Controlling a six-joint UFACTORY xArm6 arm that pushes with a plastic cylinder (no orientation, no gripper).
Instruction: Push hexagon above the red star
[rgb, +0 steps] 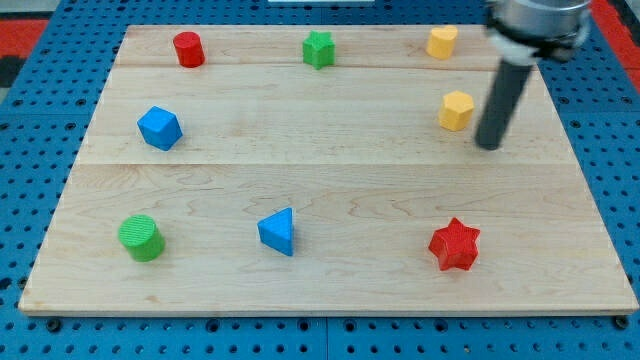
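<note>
A yellow hexagon block (456, 110) lies at the view's right, in the upper part of the wooden board (330, 180). The red star (455, 245) lies near the view's bottom right, almost straight below the hexagon. My tip (488, 146) rests on the board just to the right of the yellow hexagon and slightly below it, with a small gap between them. The dark rod rises from the tip toward the view's top right.
A second yellow block (442, 42) sits at the top right. A green star (318, 49) and a red cylinder (188, 49) lie along the top. A blue cube (159, 128), a green cylinder (141, 238) and a blue triangle (278, 231) lie left and centre.
</note>
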